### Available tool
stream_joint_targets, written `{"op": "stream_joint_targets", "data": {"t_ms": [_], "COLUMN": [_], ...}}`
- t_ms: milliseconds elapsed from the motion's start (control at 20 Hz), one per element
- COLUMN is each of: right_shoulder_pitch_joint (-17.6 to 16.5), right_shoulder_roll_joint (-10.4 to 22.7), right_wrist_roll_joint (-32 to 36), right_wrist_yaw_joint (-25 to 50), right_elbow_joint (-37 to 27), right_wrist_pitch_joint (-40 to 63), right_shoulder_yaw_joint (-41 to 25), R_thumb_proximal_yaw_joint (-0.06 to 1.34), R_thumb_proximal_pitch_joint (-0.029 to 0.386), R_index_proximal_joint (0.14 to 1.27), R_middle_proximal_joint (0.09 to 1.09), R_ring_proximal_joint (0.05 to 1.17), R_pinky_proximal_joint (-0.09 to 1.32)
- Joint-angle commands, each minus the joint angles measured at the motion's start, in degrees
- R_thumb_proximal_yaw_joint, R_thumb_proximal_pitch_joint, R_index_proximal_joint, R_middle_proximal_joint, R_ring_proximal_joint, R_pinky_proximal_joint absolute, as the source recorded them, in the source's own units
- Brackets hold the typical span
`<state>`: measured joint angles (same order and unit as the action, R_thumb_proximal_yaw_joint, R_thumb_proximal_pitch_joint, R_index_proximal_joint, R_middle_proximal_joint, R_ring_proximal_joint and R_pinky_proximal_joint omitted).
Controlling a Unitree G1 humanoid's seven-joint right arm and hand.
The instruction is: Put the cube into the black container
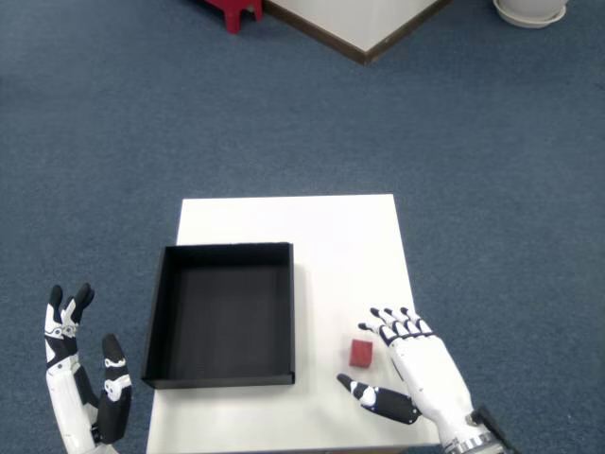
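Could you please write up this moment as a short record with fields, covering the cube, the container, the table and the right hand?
cube: small red cube, resting on the table, right of the container, not inside it
container: shallow black rectangular container, nothing in it
table: white rectangular table on blue carpet
right hand: white-and-black right hand, open, fingers spread, just right of the cube
contact: none visible between hand and cube
task status: cube not yet grasped

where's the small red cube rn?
In the head view the small red cube sits on the white table, near its front right corner, between the black container on its left and the open right hand, untouched.
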<state>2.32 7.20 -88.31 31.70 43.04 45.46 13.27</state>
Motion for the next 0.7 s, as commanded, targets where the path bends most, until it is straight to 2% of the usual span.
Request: {"op": "stream_joint_targets", "data": {"t_ms": [50,700], "right_shoulder_pitch_joint": [1.9,1.4], "right_shoulder_roll_joint": [1.2,2.4], "right_wrist_roll_joint": [0.5,-1.6], "right_wrist_yaw_joint": [3.8,5.9], "right_elbow_joint": [-2.1,-1.5], "right_wrist_pitch_joint": [0.1,-0.1], "right_shoulder_yaw_joint": [-0.1,-0.9], "R_thumb_proximal_yaw_joint": [0.35,0.37], "R_thumb_proximal_pitch_joint": [-0.007,-0.006], "R_index_proximal_joint": [0.39,0.40], "R_middle_proximal_joint": [0.18,0.18], "R_ring_proximal_joint": [0.19,0.21], "R_pinky_proximal_joint": [-0.02,-0.01]}}
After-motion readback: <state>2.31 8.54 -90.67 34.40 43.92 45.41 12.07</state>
